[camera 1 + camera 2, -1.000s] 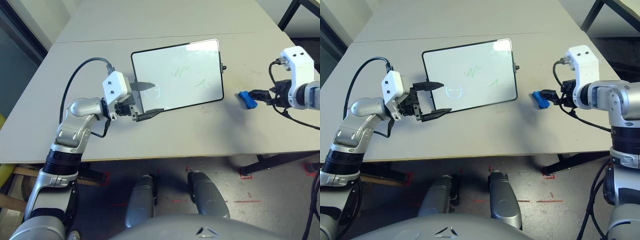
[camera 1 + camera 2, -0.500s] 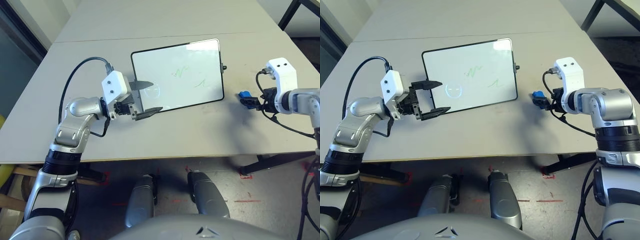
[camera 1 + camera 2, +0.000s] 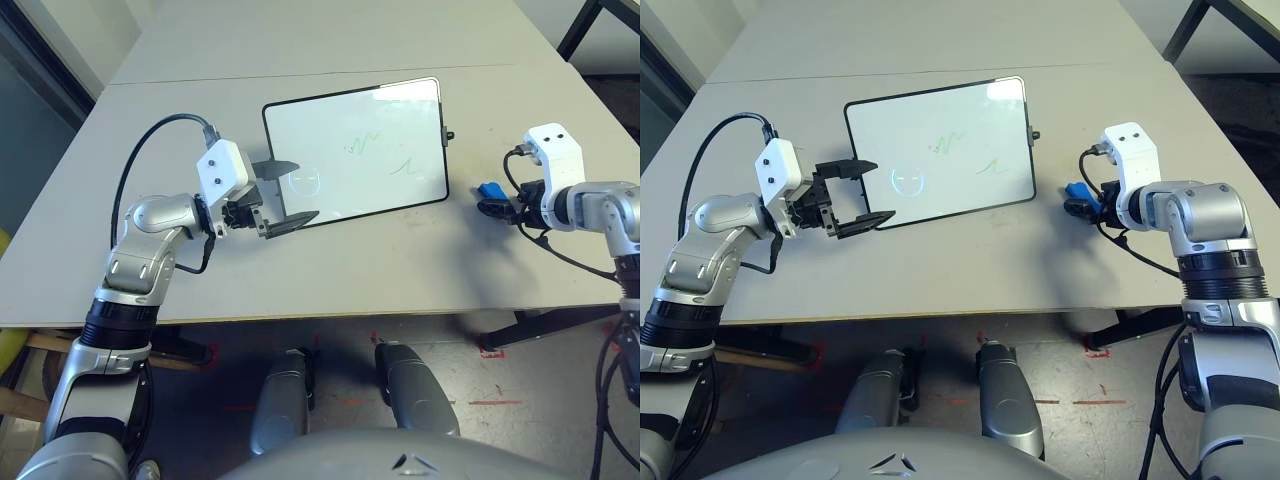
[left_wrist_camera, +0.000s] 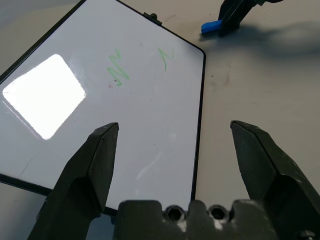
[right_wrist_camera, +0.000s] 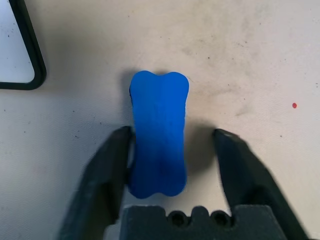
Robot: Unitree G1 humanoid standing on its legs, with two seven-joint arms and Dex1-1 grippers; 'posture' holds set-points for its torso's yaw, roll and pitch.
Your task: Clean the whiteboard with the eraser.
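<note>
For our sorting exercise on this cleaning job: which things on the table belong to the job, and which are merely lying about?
Belonging to the job:
- glossy white rectangular whiteboard with thin black frame, green scribbles on it
- small bright blue oblong eraser, between the right end effector's open fingers
- left end effector, open at the board's corner

Lying about:
- nothing besides the grey table

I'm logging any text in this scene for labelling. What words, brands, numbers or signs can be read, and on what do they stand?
No readable text stands on anything here.
The whiteboard carries green scribbles, loose zigzag strokes, not letters or numbers.
The eraser is plain blue, unmarked.
The white housings of both arms bear dark dots, no lettering.
</note>
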